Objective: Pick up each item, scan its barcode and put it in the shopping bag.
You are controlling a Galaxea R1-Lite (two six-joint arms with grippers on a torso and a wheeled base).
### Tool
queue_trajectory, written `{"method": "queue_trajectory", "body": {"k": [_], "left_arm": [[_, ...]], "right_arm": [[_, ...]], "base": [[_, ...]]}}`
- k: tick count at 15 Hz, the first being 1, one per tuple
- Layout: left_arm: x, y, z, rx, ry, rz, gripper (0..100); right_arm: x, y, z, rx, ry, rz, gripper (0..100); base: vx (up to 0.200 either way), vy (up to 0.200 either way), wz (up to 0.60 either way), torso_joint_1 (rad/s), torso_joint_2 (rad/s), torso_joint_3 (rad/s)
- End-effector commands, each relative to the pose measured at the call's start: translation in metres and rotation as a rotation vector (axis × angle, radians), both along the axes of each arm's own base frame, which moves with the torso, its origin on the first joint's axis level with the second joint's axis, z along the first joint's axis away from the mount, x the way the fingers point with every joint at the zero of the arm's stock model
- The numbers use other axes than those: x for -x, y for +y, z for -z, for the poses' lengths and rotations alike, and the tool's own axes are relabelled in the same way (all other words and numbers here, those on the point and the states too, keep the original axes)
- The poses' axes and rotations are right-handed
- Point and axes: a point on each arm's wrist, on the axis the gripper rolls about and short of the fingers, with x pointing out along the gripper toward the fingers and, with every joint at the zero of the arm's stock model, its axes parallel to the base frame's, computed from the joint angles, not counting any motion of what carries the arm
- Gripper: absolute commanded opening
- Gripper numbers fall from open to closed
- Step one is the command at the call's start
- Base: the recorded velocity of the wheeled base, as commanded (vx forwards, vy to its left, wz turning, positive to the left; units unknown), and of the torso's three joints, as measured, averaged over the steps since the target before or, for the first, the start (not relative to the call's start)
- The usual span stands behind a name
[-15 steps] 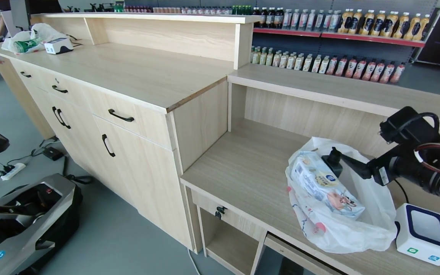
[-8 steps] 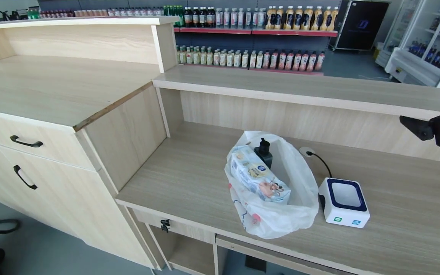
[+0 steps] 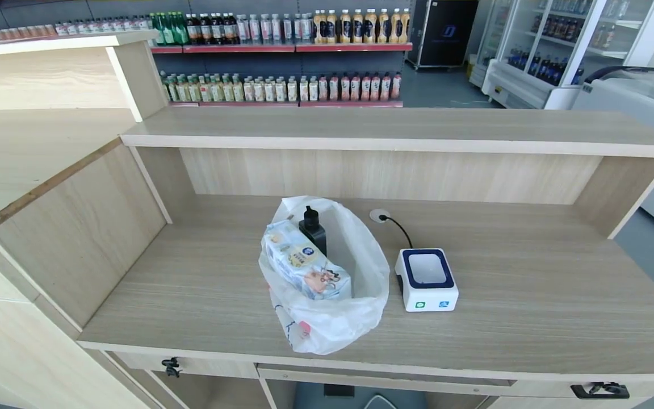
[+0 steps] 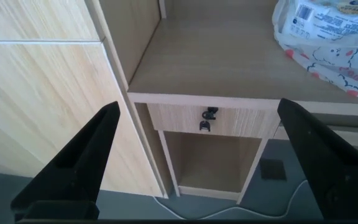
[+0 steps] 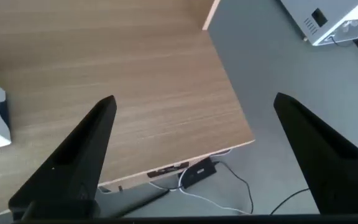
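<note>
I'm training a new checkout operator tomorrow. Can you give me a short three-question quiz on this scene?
1. True or false: by the robot's sides, the shopping bag stands to the right of the scanner.
2. What is in the bag? A) a printed soft pack and a black bottle; B) two cans; C) nothing.
3. Fill in: the left gripper and right gripper are both ____.
Key: 1 false, it stands to the left; 2 A; 3 open.
</note>
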Motion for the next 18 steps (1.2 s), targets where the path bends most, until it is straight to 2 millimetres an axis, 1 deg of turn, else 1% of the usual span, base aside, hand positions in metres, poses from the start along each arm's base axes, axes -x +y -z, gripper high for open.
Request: {"method": "queue_trajectory", "body": {"k": [1,2,3,4,6,7,9,11,18], "left_arm": [[0.0,0.0,0.0,0.0,0.0,-0.002,100],[0.0,0.0,0.0,0.0,0.0,0.0,100],[0.0,0.0,0.0,0.0,0.0,0.0,100],[0.0,0.0,0.0,0.0,0.0,0.0,100],[0.0,0.0,0.0,0.0,0.0,-0.002,100],[0.0,0.0,0.0,0.001,0.0,-0.002,100],[0.0,0.0,0.0,0.001,0.0,0.0,100],[0.0,0.0,0.0,0.0,0.0,0.0,100],[0.0,0.0,0.0,0.0,0.0,0.0,100]], "right_arm": [[0.077,0.01,0.093,-0.043,-0.037,0.014,100],[0.091,0.012,0.124,-0.043,-0.036,-0.017,100],[0.099,0.012,0.144,-0.041,-0.049,-0.054,100],[0.108,0.011,0.153,-0.043,-0.117,-0.069,100],[0.114,0.011,0.155,-0.053,-0.186,-0.113,100],[0.119,0.013,0.156,-0.044,-0.25,-0.097,100],[0.119,0.013,0.157,-0.136,-0.285,-0.09,100],[0.122,0.012,0.157,-0.182,-0.34,-0.101,100],[0.122,0.012,0.158,-0.175,-0.338,-0.099,100]], "base": [[0.0,0.0,0.0,0.0,0.0,0.0],[0.0,0.0,0.0,0.0,0.0,0.0],[0.0,0.0,0.0,0.0,0.0,0.0],[0.0,0.0,0.0,0.0,0.0,0.0],[0.0,0.0,0.0,0.0,0.0,0.0],[0.0,0.0,0.0,0.0,0.0,0.0],[0.0,0.0,0.0,0.0,0.0,0.0],[0.0,0.0,0.0,0.0,0.0,0.0],[0.0,0.0,0.0,0.0,0.0,0.0]]}}
